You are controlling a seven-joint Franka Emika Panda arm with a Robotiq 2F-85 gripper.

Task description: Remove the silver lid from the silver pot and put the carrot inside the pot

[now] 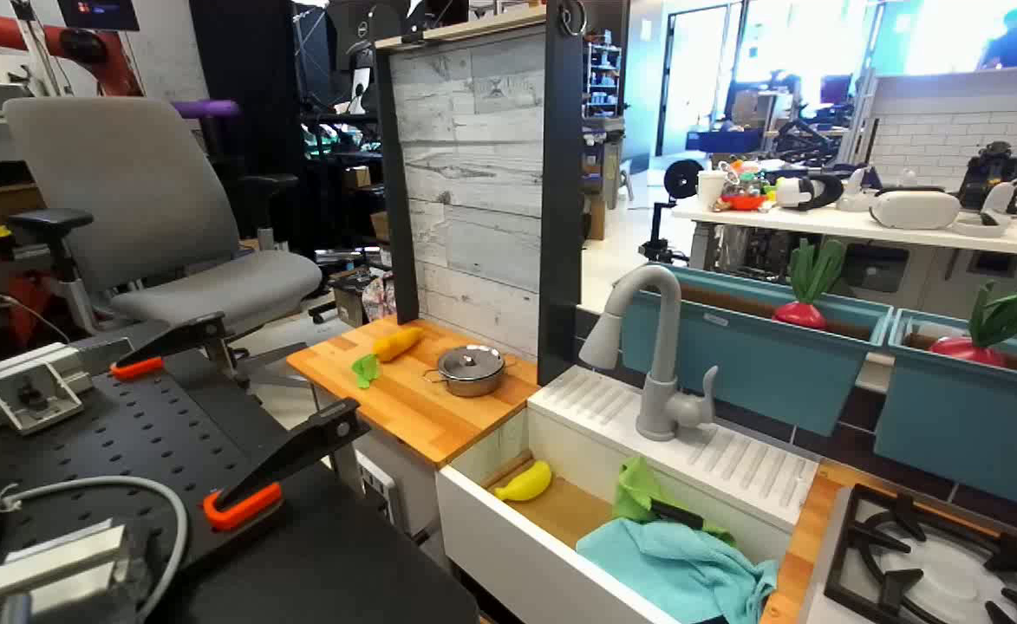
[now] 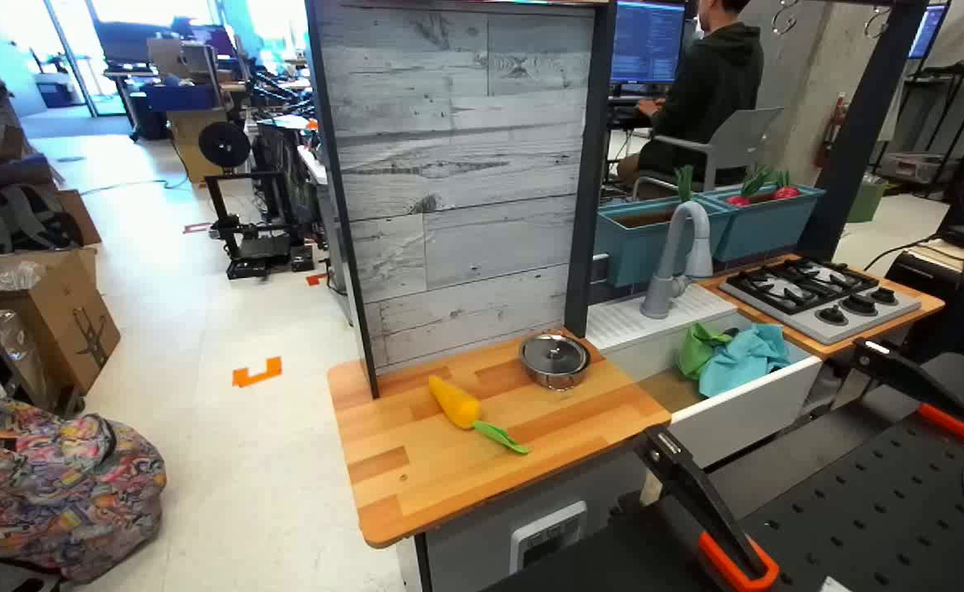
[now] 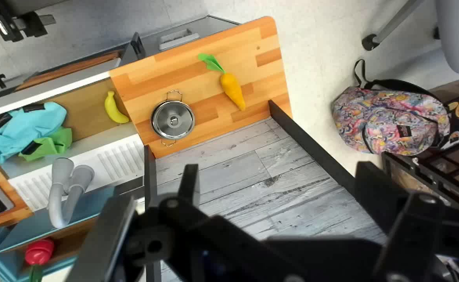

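The silver lid (image 1: 472, 358) rests on the silver pot (image 1: 472, 385) and covers its inside. The lid (image 2: 553, 352) and pot wall (image 2: 561, 381) also show in an exterior view, at the back of the wooden counter. In the wrist view the lid (image 3: 166, 117) is seen from above, with its little centre knob. The yellow-orange carrot (image 1: 398, 344) with its green end lies on the counter beside the pot, apart from it; it also shows (image 2: 455, 404) and in the wrist view (image 3: 233, 89). My gripper (image 3: 280, 176) is open and empty, away from all of them. Neither exterior view shows it.
The wooden counter (image 2: 383, 493) adjoins a sink (image 1: 508, 533) holding a yellow banana-like piece (image 1: 525, 482) and cloths (image 1: 673, 563). A grey tap (image 1: 664, 347) stands behind the sink. A wood-look back panel (image 2: 465, 164) rises behind the pot. A stove (image 2: 818, 296) stands beyond.
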